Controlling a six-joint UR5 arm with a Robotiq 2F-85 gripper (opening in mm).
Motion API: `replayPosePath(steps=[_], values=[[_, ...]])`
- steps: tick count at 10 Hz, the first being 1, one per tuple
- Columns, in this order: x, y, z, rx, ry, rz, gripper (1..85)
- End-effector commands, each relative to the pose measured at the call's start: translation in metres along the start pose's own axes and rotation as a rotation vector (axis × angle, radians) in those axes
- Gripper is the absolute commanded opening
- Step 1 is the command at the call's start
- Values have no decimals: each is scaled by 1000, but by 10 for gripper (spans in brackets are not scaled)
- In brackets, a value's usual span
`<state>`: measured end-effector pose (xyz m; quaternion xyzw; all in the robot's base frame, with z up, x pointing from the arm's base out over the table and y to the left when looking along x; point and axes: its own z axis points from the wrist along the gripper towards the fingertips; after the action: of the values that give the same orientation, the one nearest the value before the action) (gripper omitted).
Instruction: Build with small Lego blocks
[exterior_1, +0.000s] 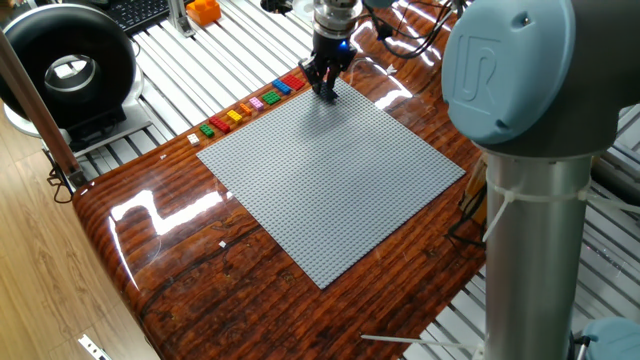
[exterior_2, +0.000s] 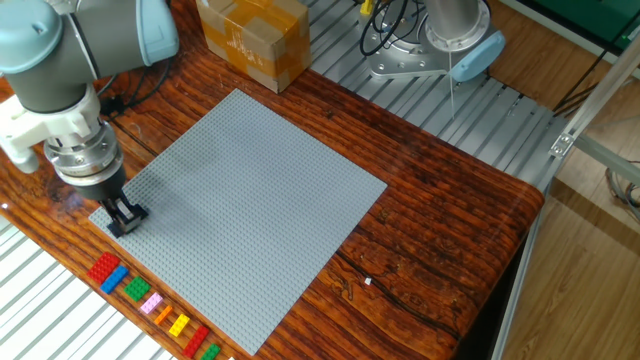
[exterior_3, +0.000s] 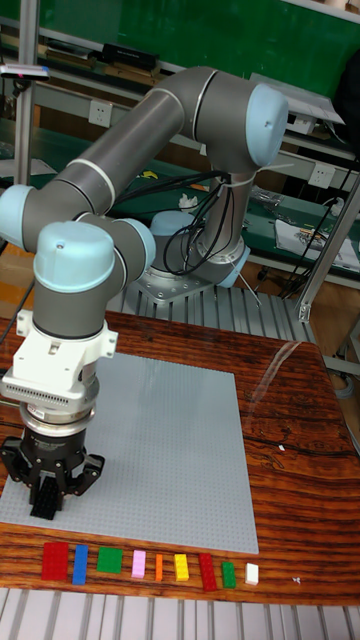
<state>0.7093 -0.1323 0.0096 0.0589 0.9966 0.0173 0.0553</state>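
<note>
Wooden table (exterior_2: 440, 210): gripper (exterior_2: 124, 217) poised over baseplate (exterior_2: 250, 200) corner, fingers nearly closed, nothing held; blocks (exterior_2: 150, 303) lined alongside.

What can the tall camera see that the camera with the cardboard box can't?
Only the tall fixed view shows the green wall behind the robot and a small white block ending the row. Only the other fixed view shows the cardboard box. Both show the gripper low over a corner of the grey baseplate, and the row of small Lego blocks lying beside the plate.
</note>
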Motion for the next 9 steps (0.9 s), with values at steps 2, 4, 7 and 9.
replayPosePath(steps=[2, 4, 7, 9], values=[[6, -7, 1, 13, 14, -40, 10], [8, -7, 1, 12, 16, -46, 10], [7, -2, 4, -6, 8, -45, 10], [7, -3, 5, -4, 8, -72, 10]])
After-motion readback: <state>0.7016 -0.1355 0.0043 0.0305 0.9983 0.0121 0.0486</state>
